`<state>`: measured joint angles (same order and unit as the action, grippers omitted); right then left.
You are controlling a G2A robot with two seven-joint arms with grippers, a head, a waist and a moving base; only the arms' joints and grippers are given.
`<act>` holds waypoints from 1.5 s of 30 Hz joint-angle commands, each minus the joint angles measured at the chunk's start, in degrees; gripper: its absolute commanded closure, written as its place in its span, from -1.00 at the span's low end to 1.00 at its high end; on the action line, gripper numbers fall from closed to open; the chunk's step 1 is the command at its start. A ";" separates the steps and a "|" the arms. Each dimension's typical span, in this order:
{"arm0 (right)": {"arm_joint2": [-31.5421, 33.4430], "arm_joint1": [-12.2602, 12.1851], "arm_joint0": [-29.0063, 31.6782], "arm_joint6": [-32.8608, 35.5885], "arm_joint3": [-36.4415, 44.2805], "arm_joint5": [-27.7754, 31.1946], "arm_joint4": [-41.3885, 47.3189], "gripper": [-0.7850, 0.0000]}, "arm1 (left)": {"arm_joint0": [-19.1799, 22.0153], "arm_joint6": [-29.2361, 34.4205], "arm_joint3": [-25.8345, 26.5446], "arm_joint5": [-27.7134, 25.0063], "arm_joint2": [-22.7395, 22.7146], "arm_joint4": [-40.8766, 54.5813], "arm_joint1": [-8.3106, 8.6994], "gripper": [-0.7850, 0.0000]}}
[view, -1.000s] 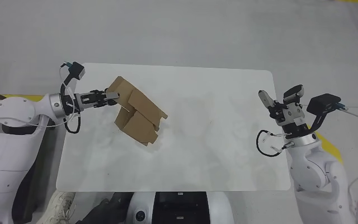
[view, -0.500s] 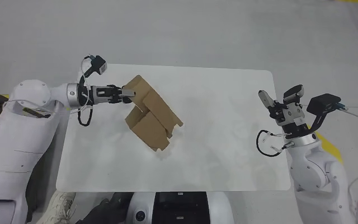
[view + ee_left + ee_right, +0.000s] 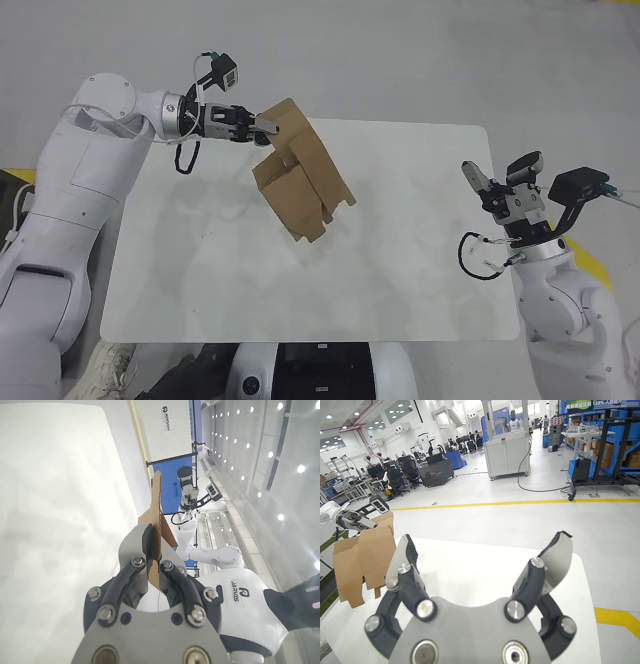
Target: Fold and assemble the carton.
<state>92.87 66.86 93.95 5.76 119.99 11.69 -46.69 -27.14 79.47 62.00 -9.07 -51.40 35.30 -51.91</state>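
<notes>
I have the left gripper [image 3: 262, 127] pinched on one corner of the flattened carton [image 3: 300, 175]. The carton is held over the far-middle part of the table [image 3: 400, 290] — its long axis slants from the gripper toward the near right, notched flap end pointing at the table's middle. My right gripper [image 3: 499, 168] sits at the right edge, fingers spread.
</notes>
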 commanded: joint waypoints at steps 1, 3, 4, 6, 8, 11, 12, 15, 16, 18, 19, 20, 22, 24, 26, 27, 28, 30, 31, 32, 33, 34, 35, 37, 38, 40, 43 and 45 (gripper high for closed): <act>0.00 0.00 0.00 0.00 0.00 0.00 0.00 -1.00 | -0.08 -0.12 0.13 0.05 -0.05 -0.06 0.04 1.00; 0.00 0.00 0.00 0.00 0.00 0.00 0.00 -1.00 | -0.08 -0.12 0.13 0.05 -0.05 -0.06 0.04 1.00; 0.00 0.00 0.00 0.00 0.00 0.00 0.00 -1.00 | -0.08 -0.12 0.13 0.05 -0.05 -0.06 0.04 1.00; 0.00 0.00 0.00 0.00 0.00 0.00 0.00 -1.00 | -0.08 -0.12 0.13 0.05 -0.05 -0.06 0.04 1.00; -0.05 0.04 -0.13 0.52 -0.35 -0.78 0.21 -1.00 | -0.08 -0.12 0.13 0.05 -0.05 -0.06 0.04 1.00; -2.15 0.06 -1.26 6.21 -0.89 -1.60 1.77 -1.00 | -0.08 -0.12 0.13 0.05 -0.05 -0.06 0.04 1.00; -2.92 0.04 -1.88 8.30 -1.12 -1.67 1.99 -1.00 | -0.08 -0.12 0.13 0.05 -0.05 -0.06 0.04 1.00; -5.82 0.13 -3.15 13.20 -2.33 -1.54 4.36 -1.00 | -0.08 -0.12 0.13 0.05 -0.05 -0.06 0.04 1.00; -6.72 0.15 -3.41 14.73 -2.83 -1.28 5.46 -1.00 | -0.08 -0.12 0.13 0.05 -0.05 -0.06 0.04 1.00; -8.08 0.24 -3.95 17.79 -3.77 -1.44 9.16 -1.00 | -0.08 -0.12 0.13 0.05 -0.05 -0.06 0.04 1.00; -8.64 0.26 -4.22 19.76 -4.18 -1.50 11.28 -1.00 | -0.08 -0.12 0.13 0.05 -0.05 -0.06 0.04 1.00; -9.09 0.26 -4.48 21.96 -4.59 -1.66 13.52 -1.00 | -0.08 -0.12 0.13 0.05 -0.05 -0.06 0.04 1.00; -9.94 0.21 -5.02 26.47 -4.95 -1.37 17.59 -1.00 | -0.08 -0.12 0.13 0.05 -0.05 -0.06 0.04 1.00; -10.41 0.13 -5.50 30.82 -5.49 -0.50 22.95 -1.00 | -0.08 -0.12 0.13 0.05 -0.05 -0.06 0.04 1.00; -10.82 0.02 -5.95 34.86 -6.16 0.92 28.33 -1.00 | -0.08 -0.12 0.13 0.05 -0.05 -0.06 0.04 1.00; -11.03 -0.02 -6.18 36.87 -6.80 1.44 31.82 -1.00 | -0.08 -0.12 0.13 0.05 -0.05 -0.06 0.04 1.00; -11.25 -0.05 -6.50 38.70 -7.37 1.84 35.19 -1.00 | -0.08 -0.12 0.13 0.05 -0.05 -0.06 0.04 1.00; -12.04 -0.05 -7.20 42.06 -8.70 2.65 42.03 -1.00 | -0.08 -0.12 0.13 0.05 -0.05 -0.06 0.04 1.00; -12.44 -0.03 -7.63 43.07 -9.32 3.12 44.78 -1.00 | -0.08 -0.12 0.13 0.05 -0.05 -0.06 0.04 1.00; -12.98 0.01 -7.98 43.53 -9.87 3.85 46.91 -1.00 | -0.08 -0.12 0.13 0.05 -0.05 -0.06 0.04 1.00; -13.43 0.07 -8.23 43.26 -10.40 4.39 48.11 -1.00 | -0.08 -0.12 0.13 0.05 -0.05 -0.06 0.04 1.00; -14.10 0.17 -8.35 42.28 -10.62 5.02 48.76 -1.00 | -0.08 -0.12 0.13 0.05 -0.05 -0.06 0.04 1.00; -14.99 0.33 -8.32 40.91 -10.78 5.77 49.68 -1.00 | -0.08 -0.12 0.13 0.05 -0.05 -0.06 0.04 1.00; -16.89 0.63 -8.47 38.78 -11.29 7.18 51.36 -1.00 | -0.08 -0.12 0.13 0.05 -0.05 -0.06 0.04 1.00; -17.59 0.78 -8.65 37.45 -11.58 7.96 51.96 -1.00 | -0.08 -0.12 0.13 0.05 -0.05 -0.06 0.04 1.00; -18.56 1.11 -8.68 33.30 -12.17 9.78 52.70 -1.00 | -0.08 -0.12 0.13 0.05 -0.05 -0.06 0.04 1.00; -18.61 1.19 -8.70 31.29 -12.39 10.36 51.39 -1.00 | -0.08 -0.12 0.13 0.05 -0.05 -0.06 0.04 1.00; -18.61 1.19 -8.70 31.29 -12.39 10.36 51.39 -1.00 | -0.08 -0.12 0.13 0.05 -0.05 -0.06 0.04 1.00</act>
<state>74.25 68.06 85.24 36.51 107.58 22.10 4.57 -27.22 79.35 62.13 -9.03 -51.45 35.24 -51.87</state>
